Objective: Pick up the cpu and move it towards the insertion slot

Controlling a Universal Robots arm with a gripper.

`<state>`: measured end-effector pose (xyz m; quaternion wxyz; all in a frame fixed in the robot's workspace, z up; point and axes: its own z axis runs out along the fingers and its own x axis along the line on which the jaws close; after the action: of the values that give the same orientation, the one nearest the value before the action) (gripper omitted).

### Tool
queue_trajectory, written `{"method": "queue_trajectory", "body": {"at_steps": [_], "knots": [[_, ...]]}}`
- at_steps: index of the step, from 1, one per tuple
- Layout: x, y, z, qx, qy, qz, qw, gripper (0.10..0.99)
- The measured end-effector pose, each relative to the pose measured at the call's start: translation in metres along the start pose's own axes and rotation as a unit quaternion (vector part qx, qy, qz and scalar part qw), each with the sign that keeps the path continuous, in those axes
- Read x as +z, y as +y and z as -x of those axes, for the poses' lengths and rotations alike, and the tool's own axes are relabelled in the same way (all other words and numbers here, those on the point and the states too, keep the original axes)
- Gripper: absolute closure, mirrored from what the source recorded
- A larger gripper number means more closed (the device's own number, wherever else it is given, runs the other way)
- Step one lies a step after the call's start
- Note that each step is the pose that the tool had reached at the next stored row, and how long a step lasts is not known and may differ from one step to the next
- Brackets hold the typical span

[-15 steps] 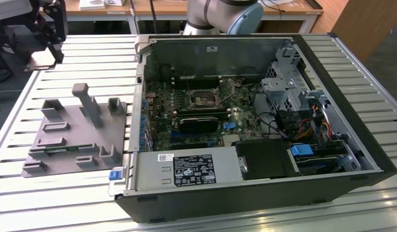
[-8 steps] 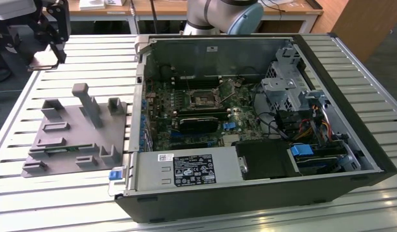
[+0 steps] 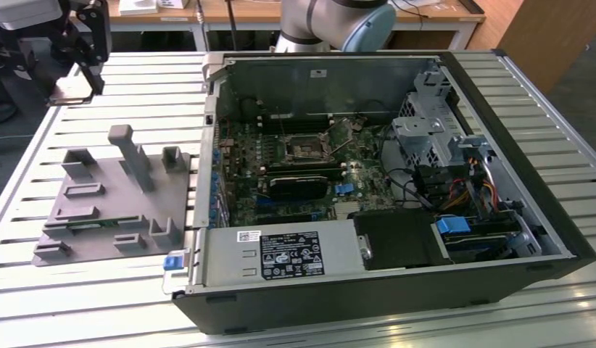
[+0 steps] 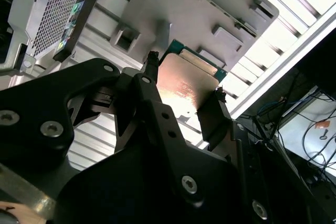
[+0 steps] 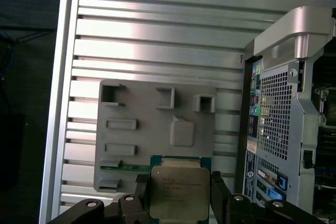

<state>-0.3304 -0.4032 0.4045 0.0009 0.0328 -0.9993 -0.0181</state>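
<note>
Where the black gripper (image 5: 178, 199) shows in both wrist views, its fingers (image 5: 140, 199) are wide apart, gripping opposite edges of the cpu (image 5: 178, 192), which sits squarely between them and is clear of everything below. The cpu is a flat square chip. Its silver metal lid has cut corners and fine print I cannot read, and it is set on a thin green base that shows as a rim along one edge. In the second wrist view the lid catches a warm pinkish glare.

Beneath the chip lies a grey plastic fixture plate (image 5: 136, 145) with raised blocks and shallow rectangular pockets. It rests on a slatted aluminium table (image 5: 157, 24). Just beside the plate stands the perforated rear panel of an open computer case (image 5: 286, 108).

In the exterior view the gripper hangs near the far corner on the exterior view's left, above the table and beyond the fixture plate. The case lies on its side, open, to the exterior view's right. Inside it, the insertion slot (image 3: 306, 147) is a small dark square socket in a silvery frame, set on the green motherboard (image 3: 242, 170). The held chip is well apart from the slot.
</note>
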Motion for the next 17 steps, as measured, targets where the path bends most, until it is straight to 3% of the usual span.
{"method": "queue_trajectory", "body": {"at_steps": [17], "knots": [[0.0,-0.0007,0.0105,0.0,0.0,0.0,1.0,0.537]]}}
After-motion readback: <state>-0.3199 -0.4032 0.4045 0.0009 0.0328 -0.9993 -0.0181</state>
